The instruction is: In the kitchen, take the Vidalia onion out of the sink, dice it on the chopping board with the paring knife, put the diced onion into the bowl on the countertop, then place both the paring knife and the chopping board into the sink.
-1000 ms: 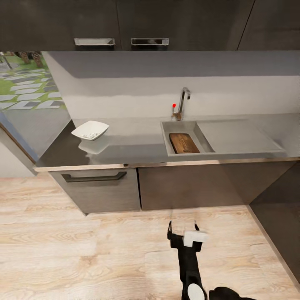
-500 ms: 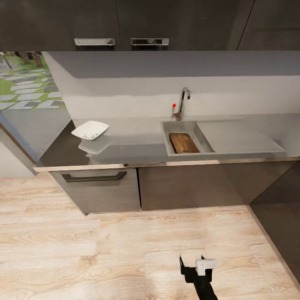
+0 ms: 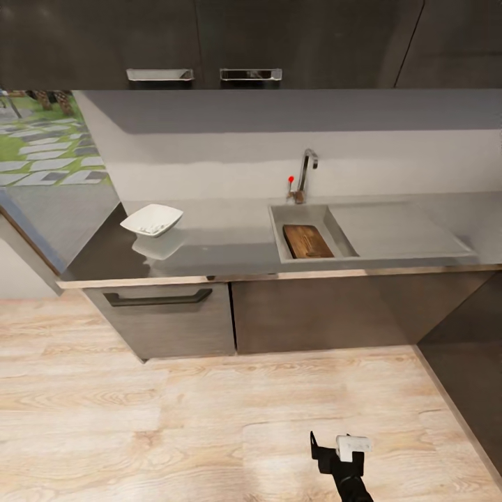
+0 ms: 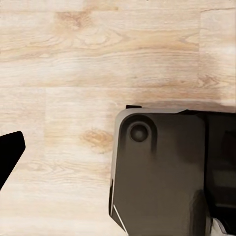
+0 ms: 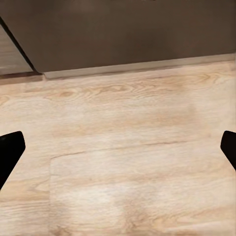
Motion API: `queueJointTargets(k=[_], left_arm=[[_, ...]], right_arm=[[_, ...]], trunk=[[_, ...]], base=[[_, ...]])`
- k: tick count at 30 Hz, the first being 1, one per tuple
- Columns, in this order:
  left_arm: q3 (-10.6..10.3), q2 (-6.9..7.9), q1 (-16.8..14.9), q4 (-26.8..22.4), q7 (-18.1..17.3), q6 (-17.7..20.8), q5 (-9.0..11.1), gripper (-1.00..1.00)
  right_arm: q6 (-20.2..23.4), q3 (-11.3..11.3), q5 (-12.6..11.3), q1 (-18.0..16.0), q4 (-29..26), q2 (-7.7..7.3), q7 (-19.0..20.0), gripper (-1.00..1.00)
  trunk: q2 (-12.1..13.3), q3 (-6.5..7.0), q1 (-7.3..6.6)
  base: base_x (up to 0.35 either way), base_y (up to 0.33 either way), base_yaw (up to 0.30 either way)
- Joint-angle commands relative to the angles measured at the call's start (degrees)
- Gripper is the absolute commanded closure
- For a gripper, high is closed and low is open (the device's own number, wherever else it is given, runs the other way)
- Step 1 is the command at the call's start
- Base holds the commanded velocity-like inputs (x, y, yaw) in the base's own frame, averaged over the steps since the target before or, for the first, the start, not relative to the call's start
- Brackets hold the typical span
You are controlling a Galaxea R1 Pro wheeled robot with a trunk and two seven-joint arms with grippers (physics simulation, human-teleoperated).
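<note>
my right gripper (image 3: 337, 446) hangs low over the wood floor (image 3: 139, 418), well short of the counter (image 3: 223, 240), with its two fingers spread wide and nothing between them. in the right wrist view one dark fingertip (image 5: 10, 152) sits at each side edge with bare planks between, and the dark cabinet base (image 5: 128, 34) lies ahead.

in the left wrist view, one dark fingertip (image 4: 9, 155) of my left gripper shows at the edge, over the floor and beside a dark rounded part of my own body (image 4: 162, 172). i cannot tell whether that gripper is spread or closed.

far ahead of my right gripper and up on the counter is one sink (image 3: 310, 213), with one basin and one flat drainboard (image 3: 397, 230) to its right. one board (image 3: 307, 241) lies inside the basin. one tap (image 3: 305, 174) with one red knob (image 3: 291, 178) stands behind it. i cannot make out a knife at this size.

well to the left of the sink, one white bowl (image 3: 151, 219) sits on the counter with a small cluster of white bits (image 3: 148, 227) in it; its reflection shows on the glossy top.

below the counter i count one drawer handle (image 3: 157, 298). above, two pale handles (image 3: 159, 74) on the upper cabinets (image 3: 293, 35).
</note>
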Motion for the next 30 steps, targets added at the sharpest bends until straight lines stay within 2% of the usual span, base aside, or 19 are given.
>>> queueJointTargets(k=[1,7,10,15,22,25,30], left_arm=[[0.07,-0.04,0.03,-0.06,0.11,-0.10,-0.03,-1.00],[0.07,-0.02,0.02,0.01,0.14,-0.14,-0.03,-1.00],[0.07,-0.01,0.02,0.07,0.14,-0.14,-0.03,-1.00],[0.07,-0.01,0.02,0.55,0.14,-0.14,-0.03,-1.00],[0.07,-0.01,0.02,1.02,0.14,-0.13,-0.03,-1.00],[0.07,-0.01,0.02,1.18,0.14,-0.14,-0.03,-1.00],[0.07,-0.01,0.02,1.23,0.14,-0.14,-0.03,-1.00]], right_arm=[[-0.17,0.37,-0.18,-0.14,-0.12,0.00,-0.32,-1.00],[-0.17,0.39,-0.26,-0.14,0.78,0.68,-0.31,-1.00],[-0.17,0.40,-0.27,-0.14,2.85,2.11,-0.31,-1.00],[-0.17,0.42,-0.27,0.25,5.19,3.69,-0.31,-1.00],[-0.19,0.47,-0.27,0.77,5.62,3.92,-0.31,-1.00],[-1.54,0.48,-0.27,3.05,6.26,3.73,-0.26,-1.00],[-8.62,0.50,-0.27,9.78,9.28,3.63,-0.27,-1.00]], trunk=[[-0.11,-0.01,0.04],[-0.11,0.53,0.04],[-0.11,0.81,0.04],[-0.11,1.26,0.04],[-0.11,1.89,0.04],[-0.11,2.16,0.04],[-0.11,2.62,0.04]], base=[[0.000,0.000,0.000],[0.000,0.000,0.000],[0.000,0.000,0.000],[0.000,0.000,0.000],[0.000,0.000,0.000],[0.000,0.000,0.000],[0.000,0.000,0.000]])
